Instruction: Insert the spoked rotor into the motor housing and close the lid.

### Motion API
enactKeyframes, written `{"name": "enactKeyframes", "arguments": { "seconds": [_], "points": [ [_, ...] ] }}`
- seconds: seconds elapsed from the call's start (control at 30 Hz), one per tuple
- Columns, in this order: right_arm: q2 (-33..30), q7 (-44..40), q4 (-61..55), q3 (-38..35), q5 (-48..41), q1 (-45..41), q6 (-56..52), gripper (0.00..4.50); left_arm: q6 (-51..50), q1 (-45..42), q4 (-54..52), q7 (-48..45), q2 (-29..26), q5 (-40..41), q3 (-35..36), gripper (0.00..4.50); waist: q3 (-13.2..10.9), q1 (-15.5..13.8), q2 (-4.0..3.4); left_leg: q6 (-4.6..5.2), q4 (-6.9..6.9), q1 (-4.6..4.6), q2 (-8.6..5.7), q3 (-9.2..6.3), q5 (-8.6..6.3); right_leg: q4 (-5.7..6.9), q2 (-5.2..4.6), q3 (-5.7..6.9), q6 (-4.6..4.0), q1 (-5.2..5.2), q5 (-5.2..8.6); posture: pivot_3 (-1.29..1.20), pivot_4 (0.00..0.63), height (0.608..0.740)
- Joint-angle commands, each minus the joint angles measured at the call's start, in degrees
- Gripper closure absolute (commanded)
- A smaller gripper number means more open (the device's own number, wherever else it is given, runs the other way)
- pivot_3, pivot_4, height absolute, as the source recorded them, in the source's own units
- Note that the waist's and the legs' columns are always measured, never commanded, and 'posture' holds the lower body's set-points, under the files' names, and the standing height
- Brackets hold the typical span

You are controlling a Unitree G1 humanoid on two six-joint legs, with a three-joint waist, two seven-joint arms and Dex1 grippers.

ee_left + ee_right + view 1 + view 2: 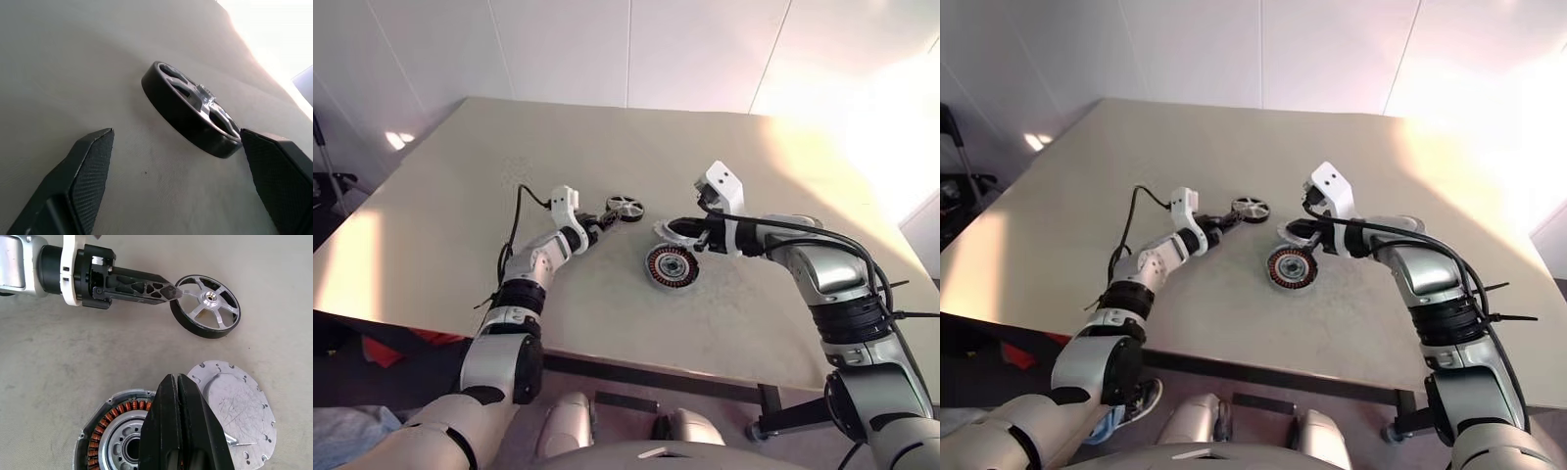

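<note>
Spanning a white-walled room, beige table; left pincer open, right pincer closed.

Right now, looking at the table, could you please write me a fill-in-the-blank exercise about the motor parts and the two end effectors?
1. The left end effector is ____, with the spoked rotor lying ahead of its fingers.
2. The right end effector is ____ and holds nothing.
3. The windings in the motor housing are ____ in colour.
4. The lid lies flat on the ____, beside the housing.

Missing words: open; shut; copper; table
</note>
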State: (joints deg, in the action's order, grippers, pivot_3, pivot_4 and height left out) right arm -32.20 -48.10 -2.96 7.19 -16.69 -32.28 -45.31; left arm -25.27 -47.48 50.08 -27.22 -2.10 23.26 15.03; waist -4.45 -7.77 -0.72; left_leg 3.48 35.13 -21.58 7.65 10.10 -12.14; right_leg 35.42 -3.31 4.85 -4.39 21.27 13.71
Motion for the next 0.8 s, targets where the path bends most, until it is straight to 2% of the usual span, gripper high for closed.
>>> {"name": "enactKeyframes", "arguments": {
  "seconds": [0.03, 0.2, 0.23, 0.33, 0.5, 0.6, 0.8],
  "points": [
    [-0.4, 0.3, -1.4, -2.0, -1.0, -1.4, 0.3, 4.45, 0.4, -5.1, 6.6, 0.3, 1.7, 2.3, 2.9, 0.14, 0.0, -0.2, 0.0, 0.03, 0.0, 0.0, 0.0, 0.0, -0.02, -0.03, 0.0, 0.0, 0.0, -0.02, 0.0, 0.0, 0.0, 0.74],
    [-0.4, 1.4, -0.5, -2.8, -1.2, -1.3, 0.2, 4.45, 3.5, -9.5, 17.1, 7.6, 3.8, 4.8, 9.6, 0.14, 0.0, -0.9, 0.0, 0.09, 0.01, -0.04, -0.02, 0.0, -0.05, -0.11, -0.02, 0.0, 0.05, -0.03, -0.02, 0.0, 0.0, 0.74],
    [-0.3, 1.7, -0.1, -2.9, -1.2, -1.6, 0.3, 4.49, 4.2, -9.7, 18.7, 9.6, 4.1, 5.2, 10.8, 0.33, 0.0, -0.9, -0.01, 0.09, 0.01, -0.02, -0.02, 0.0, -0.05, -0.11, -0.02, 0.0, 0.05, -0.04, -0.03, 0.0, 0.0, 0.74],
    [-0.1, 2.4, 0.4, -3.3, -1.3, -2.0, 0.2, 4.5, 5.6, -9.9, 21.1, 12.2, 4.5, 5.8, 12.9, 1.02, 0.0, -0.9, -0.01, 0.07, 0.01, 0.17, -0.02, 0.0, -0.05, -0.11, -0.01, 0.0, 0.06, -0.23, -0.03, 0.0, 0.0, 0.74],
    [0.2, 3.5, 0.9, -4.1, -1.4, -2.3, 0.3, 4.5, 6.0, -10.7, 21.8, 13.5, 4.0, 7.2, 15.6, 2.86, 0.0, -0.9, -0.01, -0.09, 0.0, 0.25, -0.02, 0.0, -0.14, -0.16, -0.01, 0.0, 0.12, -0.3, -0.06, 0.0, 0.0, 0.74],
    [0.6, 4.0, 1.0, -4.2, -1.5, -2.3, 0.5, 4.5, 5.6, -10.8, 21.6, 12.6, 3.3, 7.5, 16.1, 3.69, 0.0, -0.9, 0.0, -0.09, -0.01, 0.25, -0.02, 0.0, -0.14, -0.16, -0.01, 0.0, 0.12, -0.3, -0.06, 0.0, 0.0, 0.74],
    [0.8, 4.9, 1.3, -4.5, -1.7, -1.7, 0.8, 4.5, 1.8, -10.5, 19.2, 6.9, 1.1, 11.1, 18.3, 3.69, 0.0, -0.7, 0.01, -0.13, -0.03, 0.33, -0.01, 0.0, -0.12, -0.15, -0.01, 0.0, 0.13, -0.32, -0.07, 0.0, 0.0, 0.74]
  ]
}}
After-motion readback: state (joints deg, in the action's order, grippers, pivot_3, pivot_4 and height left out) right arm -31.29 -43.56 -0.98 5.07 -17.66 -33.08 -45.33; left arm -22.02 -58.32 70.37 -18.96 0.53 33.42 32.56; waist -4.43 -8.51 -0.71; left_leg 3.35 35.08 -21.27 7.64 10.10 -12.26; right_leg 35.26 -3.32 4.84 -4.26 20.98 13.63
